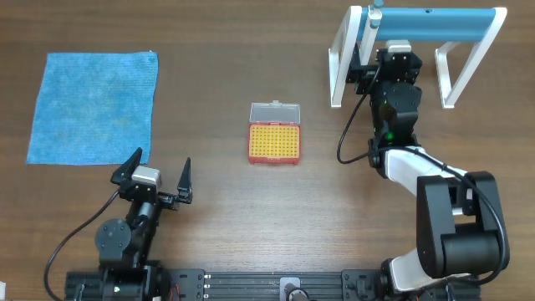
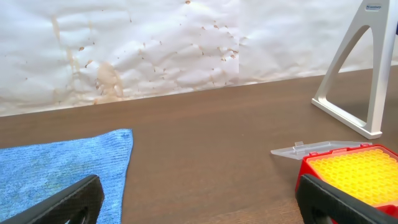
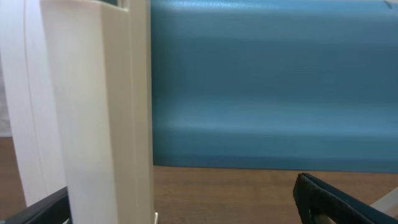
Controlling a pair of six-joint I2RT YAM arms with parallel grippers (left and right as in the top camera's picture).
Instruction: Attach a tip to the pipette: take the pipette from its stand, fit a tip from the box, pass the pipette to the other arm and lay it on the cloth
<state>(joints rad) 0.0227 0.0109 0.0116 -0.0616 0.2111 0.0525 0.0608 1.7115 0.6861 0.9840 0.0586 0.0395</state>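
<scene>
Right gripper [image 3: 180, 204]: fingers [image 3: 329, 199] spread wide, holding nothing, far right, hard up against the stand. Left gripper [image 1: 160, 167]: likewise released and unloaded, near left, just near of the cloth's near right corner.

White frame stand with a blue top bar [image 1: 435, 21]: far right. Blue square microfibre cloth [image 1: 92, 109]: far left, lying flat. Red tip box of yellow tips [image 1: 274, 144], clear lid hinged back: centre, well apart from both grippers. Pale pipette with a light-blue cap [image 1: 375, 15]: hanging at the stand's left end, not yet grasped.

Right wrist view: a pale upright column [image 3: 99, 112] sits between the spread fingers, closer to one. Pipette body or stand post, cannot tell.

Step in hand, by my reading: the first one, taking the pipette from its stand. No later step is begun. The next move calls for centring the fingers on the pipette's body, closing firmly, then lifting it clear without dragging the stand along.
</scene>
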